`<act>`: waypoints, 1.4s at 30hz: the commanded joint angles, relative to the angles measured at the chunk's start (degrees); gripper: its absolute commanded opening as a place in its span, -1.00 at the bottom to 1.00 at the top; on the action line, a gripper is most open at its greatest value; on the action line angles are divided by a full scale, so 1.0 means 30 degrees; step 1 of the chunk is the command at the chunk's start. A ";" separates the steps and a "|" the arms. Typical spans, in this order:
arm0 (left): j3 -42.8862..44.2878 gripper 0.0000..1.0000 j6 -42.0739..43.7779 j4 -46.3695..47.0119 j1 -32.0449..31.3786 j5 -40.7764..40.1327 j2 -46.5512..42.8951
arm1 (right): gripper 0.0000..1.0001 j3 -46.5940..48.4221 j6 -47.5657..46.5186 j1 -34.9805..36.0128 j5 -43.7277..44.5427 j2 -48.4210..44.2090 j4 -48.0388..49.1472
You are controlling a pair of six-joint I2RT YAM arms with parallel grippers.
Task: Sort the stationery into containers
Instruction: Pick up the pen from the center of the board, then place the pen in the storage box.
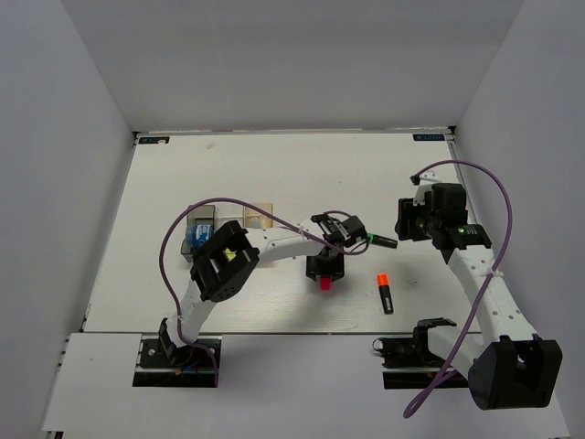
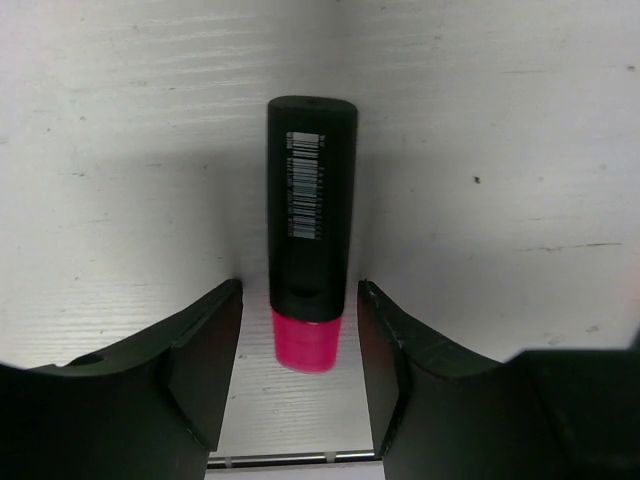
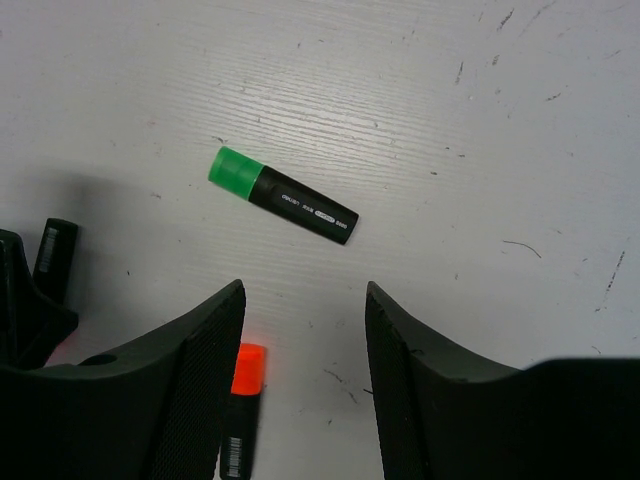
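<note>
Three highlighters lie loose on the table [image 1: 274,165]. By my count, that is what is left for you to sort.

**Left gripper** [image 2: 300,300]: fingers apart, straddling the pink highlighter [image 2: 310,240] at its pink cap. A strip of table shows on each side of the pen, so I judge no contact yet. The black body runs straight away from the fingers toward the top of the wrist view.

**Right gripper** [image 3: 305,295]: fingers apart, nothing between them.
- The green highlighter [image 3: 283,196] lies beyond the fingertips, above and left of centre in the wrist view, with its cap to the upper left.
- The orange highlighter [image 3: 243,400] sits at the lower edge, tucked against the inner side of the finger on the left of that view.

**Top view**
- Pink is at frame centre under the left gripper.
- Green is just to the right of it.
- Orange is to the lower right, apart from both.

**Done so far (judgement):** the dark grey tray [image 1: 203,212], left of centre, holds something blue, but it is too small to name. The tan tray [image 1: 259,204] is near it on the right, and I cannot read its contents. The left arm [image 1: 224,261] covers whatever stands between them. Something yellow is in view by the left elbow. You are at the grasp step on pink, and closing, carrying and dropping are all to come.

**Pose**
- The left arm rises from the lower-left base. Its elbow is bent beside the trays, the forearm reaches right to centre, and the wrist points down.
- The right arm [image 1: 484,283] climbs the right side of the frame from the lower-right base, with its wrist turned left toward green.
</note>
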 commanded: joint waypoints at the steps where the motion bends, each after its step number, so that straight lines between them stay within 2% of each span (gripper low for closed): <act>1: 0.0630 0.20 -0.0162 0.0186 -0.0040 0.0052 -0.0052 | 0.10 0.0006 0.0123 -0.0075 -0.0297 -0.0105 0.0363; 6: 0.0572 0.15 -0.0220 -0.0222 -0.0068 -0.0444 0.0241 | 0.10 0.0036 0.0122 -0.0075 -0.0385 -0.0105 0.0218; 12: -0.0656 -0.50 -0.0221 -0.0340 -0.0039 -0.0592 0.0125 | 0.10 0.0035 0.0152 -0.0017 -0.0473 -0.0106 0.0305; 13: -0.0949 -0.68 -0.0162 -0.0311 -0.0039 -0.0621 0.0008 | 0.10 -0.0023 0.0152 -0.0074 -0.0473 -0.0105 0.0334; 17: -0.1304 -1.00 0.1065 -0.0457 -0.0068 -0.1088 -0.0808 | 0.45 -0.0023 -0.0022 -0.0104 -0.1085 -0.0105 0.0305; 18: -0.1391 -1.00 0.2171 -0.0515 -0.0068 -0.1235 -0.0958 | 0.63 -0.0023 -0.0285 -0.0104 -0.1378 -0.0047 0.0189; 19: -0.1449 -1.00 0.2588 -0.0429 -0.0010 -0.1469 -0.1250 | 0.71 -0.0052 -0.0375 -0.0104 -0.1903 -0.0105 0.0159; 21: -0.1537 -1.00 0.4192 -0.0224 -0.0068 -0.1646 -0.2977 | 0.75 -0.0082 -0.0754 -0.0104 -0.2814 -0.0134 0.0041; 22: -0.1625 -1.00 0.4551 -0.0223 -0.0010 -0.2111 -0.3503 | 0.65 -0.0111 -0.0814 -0.0104 -0.3339 -0.0077 -0.0046; 23: -0.1742 -1.00 0.5309 -0.0049 -0.0010 -0.2261 -0.5191 | 0.18 -0.0111 -0.1018 -0.0075 -0.3837 -0.0076 -0.0163; 26: -0.2239 -1.00 0.6339 -0.0366 0.0428 -0.3314 -0.7400 | -0.70 -0.0169 -0.1457 -0.0075 -0.5039 -0.0018 -0.0339; 27: -0.2531 -1.00 0.6371 -0.0485 0.0691 -0.3578 -0.9058 | -0.83 -0.0199 -0.1749 -0.0075 -0.5275 -0.0046 -0.0369; 28: -0.2824 -1.00 0.6429 -0.0574 0.0954 -0.3697 -0.9568 | -0.82 -0.0199 -0.1955 -0.0046 -0.6061 -0.0047 -0.0688; 29: -0.3697 -1.00 0.6459 -0.0836 0.2146 -0.3785 -1.0095 | -0.60 -0.0170 -0.2799 -0.0075 -0.7287 -0.0018 -0.0923; 30: -0.4025 -1.00 0.6372 -0.1041 0.2622 -0.3699 -1.1580 | -0.20 -0.0199 -0.3706 -0.0075 -0.7937 0.0041 -0.1158; 31: -0.4376 -1.00 0.6400 -0.1101 0.3758 -0.3611 -1.2000 | 0.44 -0.0083 -0.4034 -0.0075 -0.9539 0.0099 -0.1914; 32: -0.5221 -1.00 0.6749 -0.1276 0.5017 -0.3088 -1.3049 | 0.55 0.0034 -0.4618 -0.0046 -0.9961 0.0216 -0.2212; 33: -0.5519 -1.00 0.7071 -0.1510 0.6305 -0.2909 -1.3262 | 0.56 0.0035 -0.4943 -0.0017 -1.0313 0.0246 -0.2447; 36: -0.6747 -1.00 0.8068 -0.1163 0.9471 -0.1649 -1.4111 | -0.25 0.0152 -0.5123 0.0013 -1.0962 0.0597 -0.2684; 37: -0.7217 -1.00 0.8564 -0.0783 1.0004 -0.1154 -1.4201 | -0.80 0.0211 -0.5122 0.0013 -1.0932 0.0656 -0.2713; 38: -0.7454 -1.00 0.9091 -0.0345 1.1373 -0.0859 -1.4347 | -0.95 0.0211 -0.5093 0.0013 -1.0932 0.0946 -0.2829; 39: -0.7630 -1.00 0.9328 -0.0166 1.1764 -0.0247 -1.4232 | -1.00 0.0298 -0.5034 0.0013 -1.0874 0.1036 -0.2830; 42: -0.7400 -1.00 1.0324 0.0479 1.2938 0.1014 -1.3503 | -1.00 0.0270 -0.5033 -0.0045 -1.0728 0.1242 -0.2830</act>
